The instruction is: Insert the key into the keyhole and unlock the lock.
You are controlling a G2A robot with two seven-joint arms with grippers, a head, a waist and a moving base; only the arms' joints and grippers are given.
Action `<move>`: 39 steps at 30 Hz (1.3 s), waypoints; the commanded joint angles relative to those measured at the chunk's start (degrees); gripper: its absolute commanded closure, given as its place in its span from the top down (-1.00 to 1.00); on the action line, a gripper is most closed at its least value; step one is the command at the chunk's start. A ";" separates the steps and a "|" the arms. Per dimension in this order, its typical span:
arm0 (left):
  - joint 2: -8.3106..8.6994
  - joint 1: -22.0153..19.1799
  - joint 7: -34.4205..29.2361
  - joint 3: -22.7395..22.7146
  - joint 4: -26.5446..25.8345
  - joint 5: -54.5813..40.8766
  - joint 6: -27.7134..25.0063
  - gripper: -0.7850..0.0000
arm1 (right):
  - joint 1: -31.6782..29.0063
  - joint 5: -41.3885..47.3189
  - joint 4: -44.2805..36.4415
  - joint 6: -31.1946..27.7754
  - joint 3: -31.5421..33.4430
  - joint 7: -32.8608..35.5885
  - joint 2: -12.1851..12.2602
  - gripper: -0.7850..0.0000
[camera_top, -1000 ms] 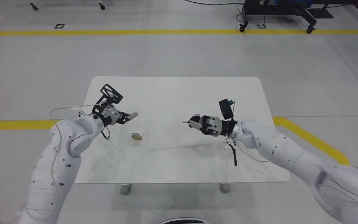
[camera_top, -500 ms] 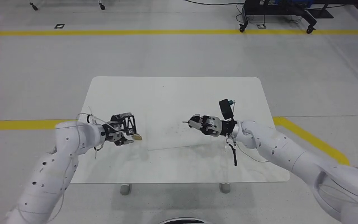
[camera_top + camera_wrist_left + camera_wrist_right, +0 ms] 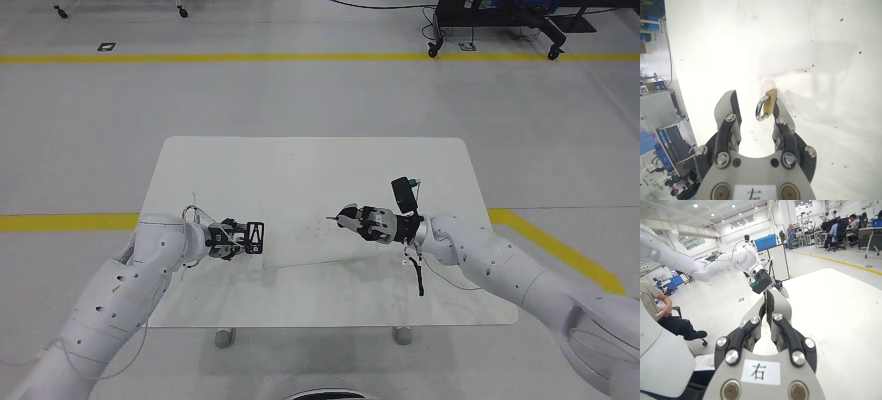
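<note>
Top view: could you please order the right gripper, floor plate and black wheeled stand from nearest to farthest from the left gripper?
1. right gripper, mid-table.
2. floor plate, beyond the table, left.
3. black wheeled stand, beyond the table, right.

Bright ceiling lights, glare on white table, soft shadows

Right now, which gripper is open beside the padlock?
The left gripper: its open fingers flank the brass padlock; the right gripper is shut on the key.

Grey floor w/ yellow line; white table; desks & chairs at back; ceiling lights on.
</note>
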 commanded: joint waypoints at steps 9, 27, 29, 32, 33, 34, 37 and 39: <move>-0.08 -1.64 -2.90 2.61 1.28 -0.06 0.00 -1.00 | 0.00 0.00 0.00 0.00 0.00 0.00 0.00 -1.00; 1.12 2.75 -1.96 -7.25 -4.28 -13.76 2.73 -1.00 | 0.00 0.00 0.00 0.00 0.00 0.00 0.00 -1.00; 1.12 2.75 -1.96 -7.25 -4.28 -13.76 2.73 -1.00 | 0.00 0.00 0.00 0.00 0.00 0.00 0.00 -1.00; 1.12 2.75 -1.96 -7.25 -4.28 -13.76 2.73 -1.00 | 0.00 0.00 0.00 0.00 0.00 0.00 0.00 -1.00; 1.07 2.91 -1.30 -7.32 -4.24 -14.58 3.01 -1.00 | 0.00 0.00 0.00 0.00 0.00 0.00 0.00 -1.00; 0.93 3.50 1.40 -7.69 -3.38 -18.48 3.01 -1.00 | 0.00 0.00 0.00 0.00 0.00 0.00 0.00 -1.00; 0.87 2.74 7.84 -5.75 3.18 -32.93 0.00 -1.00 | -1.00 1.38 -1.71 0.00 1.55 -1.38 -0.14 -1.00; 1.05 -0.41 8.36 -0.39 7.01 -44.43 0.00 -1.00 | -1.81 1.43 -2.04 0.00 2.80 -2.40 -0.31 -1.00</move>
